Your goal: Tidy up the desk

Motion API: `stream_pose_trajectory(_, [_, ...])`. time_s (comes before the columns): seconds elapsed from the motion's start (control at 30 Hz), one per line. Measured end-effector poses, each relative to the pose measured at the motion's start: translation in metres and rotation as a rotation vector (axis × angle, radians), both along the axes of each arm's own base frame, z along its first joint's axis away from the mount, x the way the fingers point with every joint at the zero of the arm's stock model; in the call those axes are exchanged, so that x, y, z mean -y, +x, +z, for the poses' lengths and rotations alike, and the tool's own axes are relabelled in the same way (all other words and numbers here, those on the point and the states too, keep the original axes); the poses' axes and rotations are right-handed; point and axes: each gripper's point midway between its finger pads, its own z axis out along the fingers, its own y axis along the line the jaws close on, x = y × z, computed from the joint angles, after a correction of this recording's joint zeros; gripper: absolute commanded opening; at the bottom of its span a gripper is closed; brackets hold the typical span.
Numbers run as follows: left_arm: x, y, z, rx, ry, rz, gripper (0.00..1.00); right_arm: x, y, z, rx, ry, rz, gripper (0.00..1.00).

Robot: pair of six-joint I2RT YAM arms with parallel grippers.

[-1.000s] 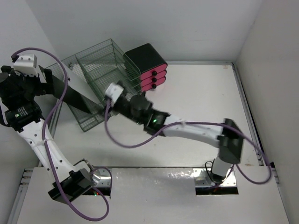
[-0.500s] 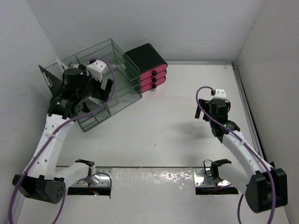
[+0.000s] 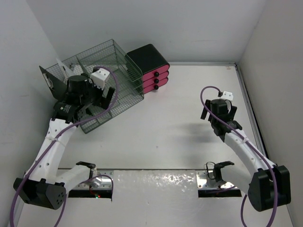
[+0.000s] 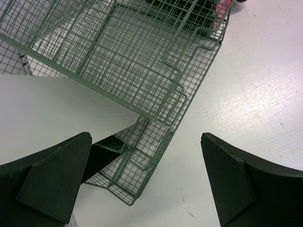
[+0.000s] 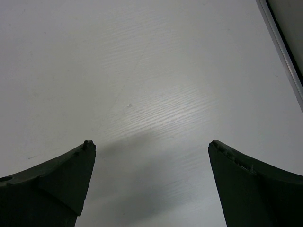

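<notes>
The desk (image 3: 180, 104) is a white tabletop with metal edge rails. My left gripper (image 3: 100, 105) hangs open and empty over the front corner of a green wire-mesh rack (image 3: 102, 71) at the back left. In the left wrist view the gripper (image 4: 145, 156) frames the rack's lower edge (image 4: 156, 118), with bare desk (image 4: 255, 94) to the right. My right gripper (image 3: 218, 116) is open and empty above bare desk on the right. The right wrist view shows that gripper (image 5: 151, 146) over the white surface (image 5: 142, 71) only.
A black box with pink drawers (image 3: 151, 68) stands right of the rack against the back wall. A black board (image 3: 52, 82) leans at the rack's left end, and a white sheet (image 4: 57, 113) stands upright beside it. A metal rail (image 5: 284, 47) runs along the desk's right edge.
The right arm has pulled back from the rack to the right side of the desk. The left arm has come down from the far left to above the rack's front.
</notes>
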Motion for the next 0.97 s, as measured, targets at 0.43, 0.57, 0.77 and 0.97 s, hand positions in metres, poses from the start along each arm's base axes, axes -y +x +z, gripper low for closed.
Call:
stream_pose_trajectory(0.43, [-0.006,-0.002,0.000,0.001,0.017,0.024,1.00,0.007,-0.003,0.006,0.028,-0.016,-0.040,0.99])
stream_pose_trajectory(0.57, [-0.007,-0.002,0.000,0.002,0.026,0.030,1.00,0.009,-0.005,0.009,0.053,-0.018,-0.046,0.99])
stream_pose_trajectory(0.77, [-0.008,-0.002,-0.001,-0.002,0.034,0.025,1.00,0.012,-0.009,0.006,0.066,-0.022,-0.051,0.99])
stream_pose_trajectory(0.97, [-0.008,-0.003,0.000,0.001,0.044,0.019,0.99,0.012,-0.007,0.009,0.080,-0.019,-0.057,0.99])
